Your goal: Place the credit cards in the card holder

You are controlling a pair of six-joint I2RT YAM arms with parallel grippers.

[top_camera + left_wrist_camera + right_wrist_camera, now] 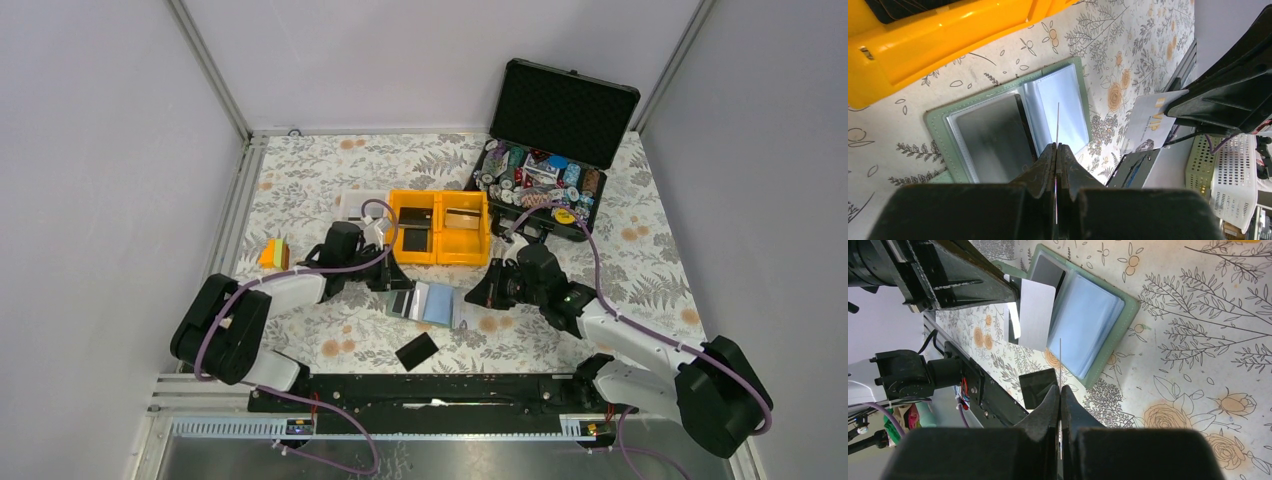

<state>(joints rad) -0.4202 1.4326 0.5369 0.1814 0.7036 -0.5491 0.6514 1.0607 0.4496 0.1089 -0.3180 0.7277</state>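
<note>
The card holder [428, 301] lies open on the flowered cloth between my two grippers, its sage-green cover [937, 120] down and its pale blue pockets [1088, 325] up. My left gripper [1056, 146] is shut on a thin silvery-grey credit card [1035, 315], held on edge just above the holder's left page. My right gripper [1060, 387] is shut on a pale card printed "VIP" [1150, 122], held on edge by the holder's right side. A black credit card [416, 351] lies flat on the cloth nearer the arm bases.
Two yellow bins [440, 228] with dark cards in them stand just behind the holder. An open black foam-lined case [540, 180] full of poker chips is at the back right. An orange-and-green block [273, 254] sits at the left. A black rail [420, 390] runs along the near edge.
</note>
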